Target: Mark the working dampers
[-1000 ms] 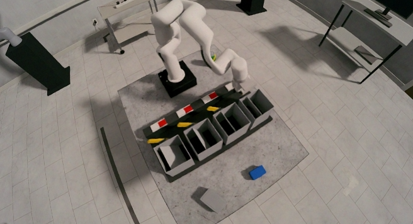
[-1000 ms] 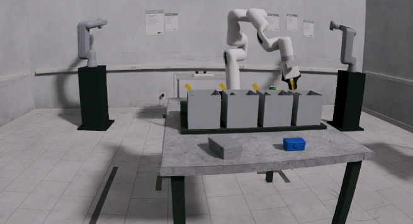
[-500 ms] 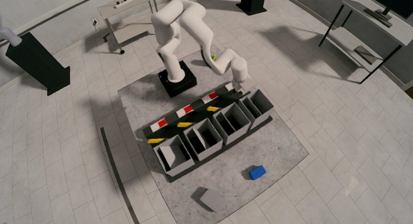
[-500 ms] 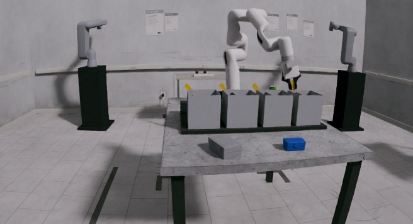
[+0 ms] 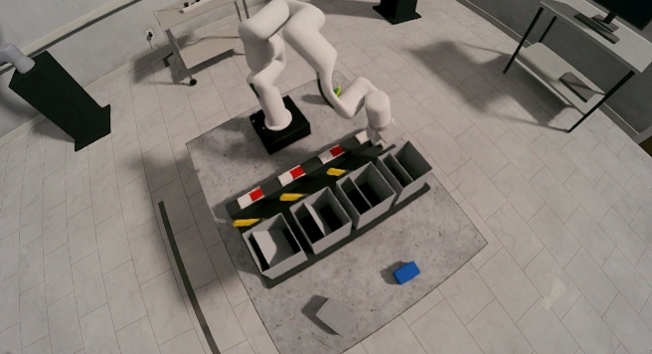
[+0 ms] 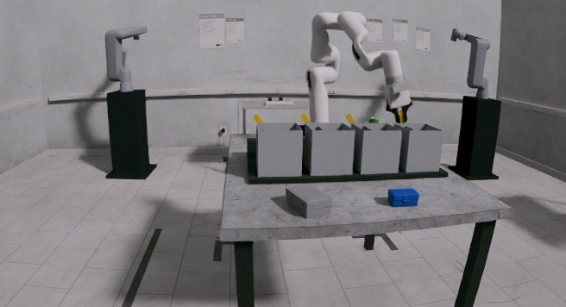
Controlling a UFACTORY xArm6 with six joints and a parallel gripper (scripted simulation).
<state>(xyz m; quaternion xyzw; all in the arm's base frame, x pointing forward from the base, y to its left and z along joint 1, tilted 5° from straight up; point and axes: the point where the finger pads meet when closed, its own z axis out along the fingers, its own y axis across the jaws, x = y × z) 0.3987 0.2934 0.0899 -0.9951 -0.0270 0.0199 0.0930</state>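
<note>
Four grey open-topped dampers stand in a row on a black base: (image 5: pixel 274 245), (image 5: pixel 320 226), (image 5: pixel 365 194) and the rightmost (image 5: pixel 405 168). Behind three of them lie yellow striped levers (image 5: pixel 245 222), (image 5: pixel 291 196), (image 5: pixel 336 171). Behind those are sliders (image 5: pixel 250 197), (image 5: pixel 291 175), (image 5: pixel 331 154), each showing red beside a white cover. The fourth slider (image 5: pixel 363 136) is mostly hidden by my arm. My gripper (image 5: pixel 376 141) is behind the rightmost damper. In the front view it (image 6: pixel 401 112) is shut on that damper's yellow lever (image 6: pixel 401 115).
A blue box (image 5: pixel 407 272) and a grey box (image 5: pixel 337 315) lie on the table in front of the dampers. A small green and yellow object (image 5: pixel 338 90) sits behind my arm. Two moving grey arms on black pedestals (image 6: pixel 128 130), (image 6: pixel 478 134) stand off the table.
</note>
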